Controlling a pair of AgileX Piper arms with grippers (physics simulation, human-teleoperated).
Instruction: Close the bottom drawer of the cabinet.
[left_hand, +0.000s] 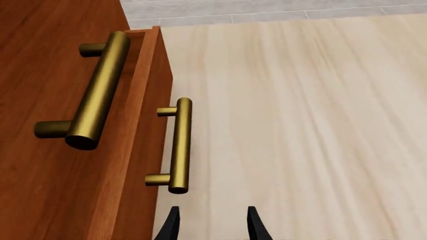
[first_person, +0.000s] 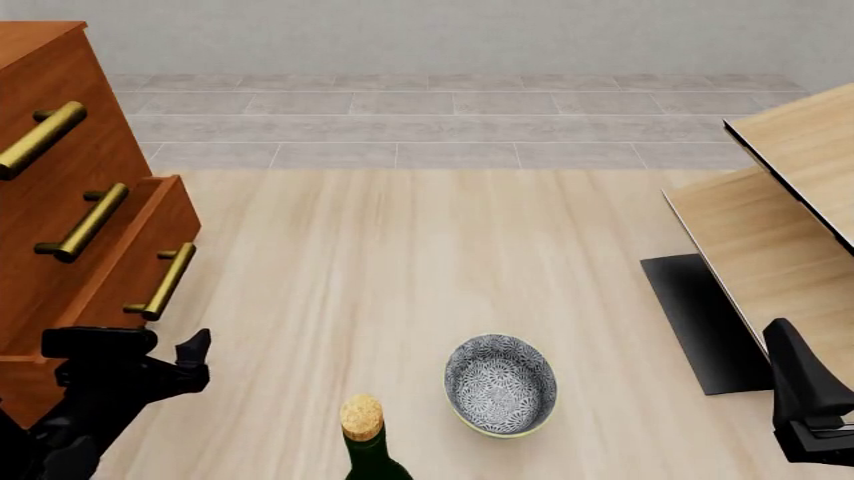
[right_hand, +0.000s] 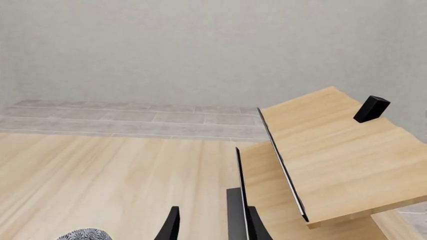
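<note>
A: So, where's the bottom drawer (first_person: 134, 262)?
B: Far left, low in the cabinet (first_person: 54, 180), sticking out. Its handle (left_hand: 179, 145) lies just ahead of the left gripper (left_hand: 212, 225), a bit toward the cabinet, long axis along the fingers.
A: Nearer arm?
B: Left. Right gripper (right_hand: 210, 225) is well apart.
A: Jaws?
B: Both part-open, empty, touching nothing.

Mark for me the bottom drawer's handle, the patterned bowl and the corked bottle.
bottom drawer handle (first_person: 170, 281), front view, middle of the brass bar.
patterned bowl (first_person: 501, 383), front view, inner floor of the bowl.
corked bottle (first_person: 362, 418), front view, on the cork.
</note>
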